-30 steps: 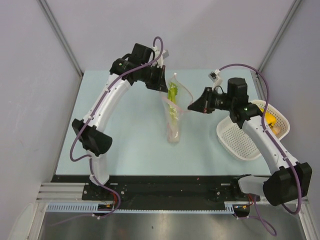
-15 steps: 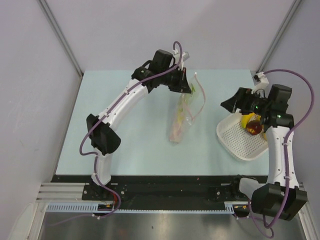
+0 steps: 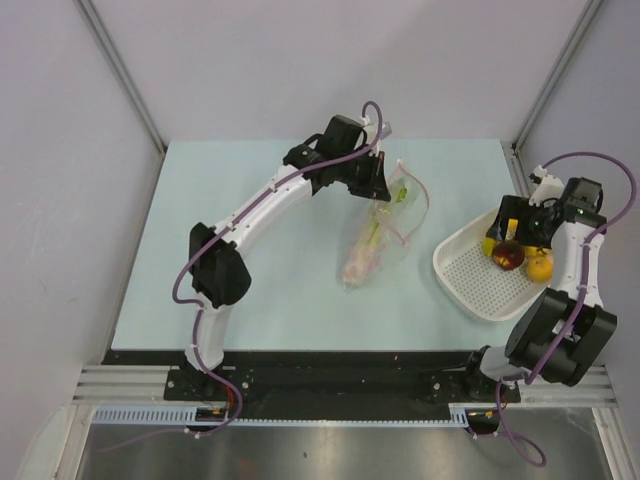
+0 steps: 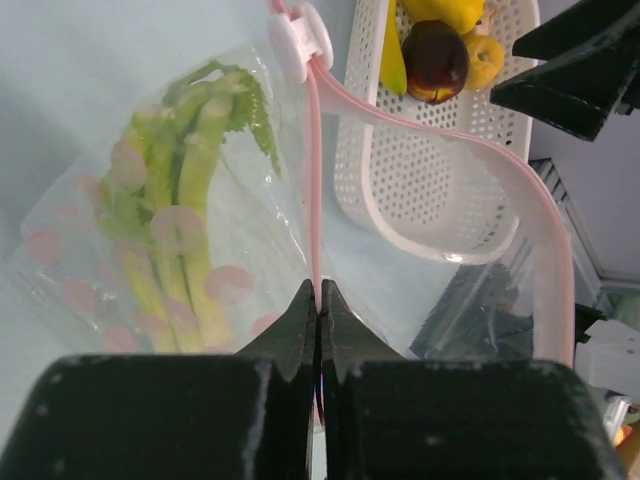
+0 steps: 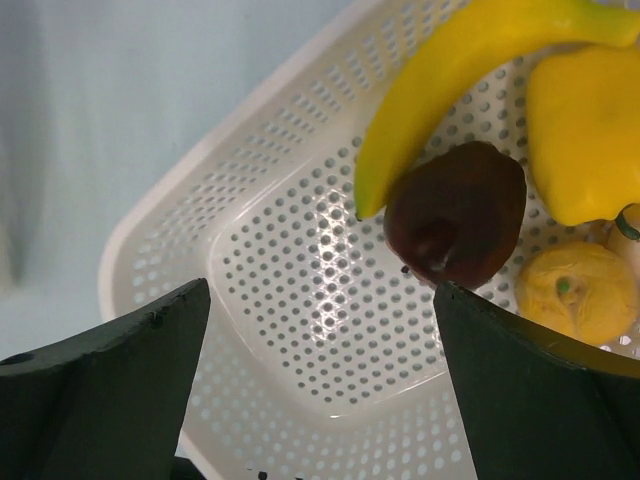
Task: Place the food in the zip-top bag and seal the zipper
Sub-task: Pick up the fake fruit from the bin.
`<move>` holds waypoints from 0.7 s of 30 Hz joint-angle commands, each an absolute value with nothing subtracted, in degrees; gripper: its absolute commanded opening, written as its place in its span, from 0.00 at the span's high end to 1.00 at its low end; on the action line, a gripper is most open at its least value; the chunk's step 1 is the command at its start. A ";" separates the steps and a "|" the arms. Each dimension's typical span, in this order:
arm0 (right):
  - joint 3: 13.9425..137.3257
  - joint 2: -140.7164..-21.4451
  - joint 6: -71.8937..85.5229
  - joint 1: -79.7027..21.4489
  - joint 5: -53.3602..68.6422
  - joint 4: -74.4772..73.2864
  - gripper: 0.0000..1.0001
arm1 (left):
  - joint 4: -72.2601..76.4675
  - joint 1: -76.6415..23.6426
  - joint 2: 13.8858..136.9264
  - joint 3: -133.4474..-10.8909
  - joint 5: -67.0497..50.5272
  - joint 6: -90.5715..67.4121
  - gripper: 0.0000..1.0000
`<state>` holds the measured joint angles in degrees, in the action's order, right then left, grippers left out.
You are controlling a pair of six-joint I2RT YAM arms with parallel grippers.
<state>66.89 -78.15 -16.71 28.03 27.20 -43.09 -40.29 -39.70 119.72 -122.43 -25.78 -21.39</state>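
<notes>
Over white basket [image 5: 300, 400], my right gripper [image 5: 322, 288] has swung from zip-top bag [image 4: 90, 240], fingers spread above dark red fruit [image 5: 455, 210]: next pick. Left gripper [image 4: 318, 300] pinches zipper [image 4: 314, 180]; celery [image 4: 195, 160] inside.

The left arm stretches from the near edge of the bench [image 3: 250, 280] towards the middle of its far edge, elbow raised. The left gripper [image 4: 318, 312] points down, fingers pressed together on the zipper [image 4: 314, 180]. The right arm is folded upright at the right edge. The right gripper [image 5: 320, 288] tilts downward, jaws spread wide and holding nothing.
</notes>
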 commanded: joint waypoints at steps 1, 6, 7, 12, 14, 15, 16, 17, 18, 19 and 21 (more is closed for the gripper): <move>69.87 -82.08 -19.87 28.04 19.79 -43.95 0.00 | -41.65 -40.17 119.00 -122.17 -24.97 -16.88 0.98; 69.87 -87.01 -18.63 27.95 15.04 -42.81 0.00 | -42.10 -40.17 117.43 -118.13 -23.99 -15.12 0.99; 69.61 -87.62 -18.63 27.95 13.81 -42.37 0.00 | -41.93 -40.17 117.16 -117.60 -23.91 -15.03 1.00; 69.08 -91.22 -18.28 27.77 11.96 -39.03 0.07 | -42.10 -40.17 116.02 -116.11 -23.82 -13.01 1.00; 68.56 -92.19 -17.67 27.69 10.73 -37.18 0.10 | -42.10 -40.17 115.23 -115.32 -23.47 -11.52 1.00; 68.29 -92.98 -17.06 27.60 10.55 -36.48 0.11 | -42.10 -40.17 114.88 -114.96 -23.64 -10.90 1.00; 68.03 -93.60 -16.70 27.51 9.94 -35.34 0.11 | -42.27 -40.17 114.53 -114.70 -23.90 -10.38 1.00; 67.85 -94.04 -16.53 27.42 9.67 -34.81 0.12 | -42.36 -40.17 113.74 -113.91 -23.99 -9.24 1.00; 67.42 -94.39 -16.44 27.16 9.67 -34.46 0.13 | -42.45 -40.25 113.38 -113.47 -24.08 -8.71 1.00; 67.24 -95.18 -16.09 26.90 9.49 -33.76 0.13 | -42.63 -40.25 112.94 -113.03 -24.52 -8.09 1.00; 66.63 -95.71 -15.47 26.55 9.67 -32.96 0.15 | -43.94 -40.52 112.24 -112.41 -24.70 -5.98 1.00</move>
